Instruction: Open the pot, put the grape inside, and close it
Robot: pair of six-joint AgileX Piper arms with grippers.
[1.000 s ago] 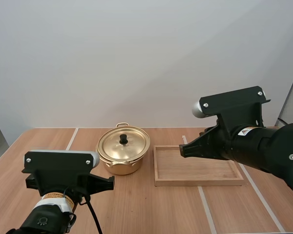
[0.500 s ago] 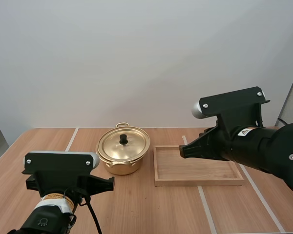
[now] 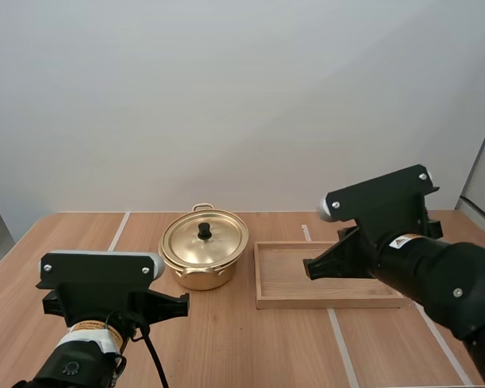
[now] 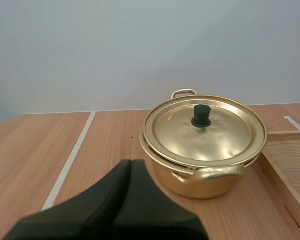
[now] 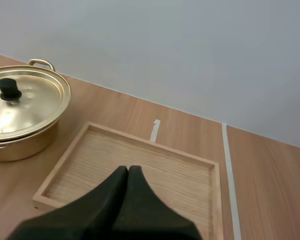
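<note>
Reaching for the lid (image 4: 215, 135) with fingers pressed together, as on both the left gripper (image 4: 131, 162) and right gripper (image 5: 128, 169), would likely shove the pot (image 3: 204, 276), which sits lidded just beside the tray (image 3: 327, 301). Its small knob (image 4: 201, 115) could slip.

The inside of the pot (image 3: 206, 275) is hidden by its seated lid (image 3: 218, 236). In the high view the right end of the wooden tray (image 3: 287, 279) is covered by the right arm (image 3: 436, 271). In the left wrist view most of the tray is cut off by the picture's edge. In the right wrist view the pot is cut off likewise, and the tray's near rim is masked by the right gripper's (image 5: 128, 170) jaws, which lie together.
</note>
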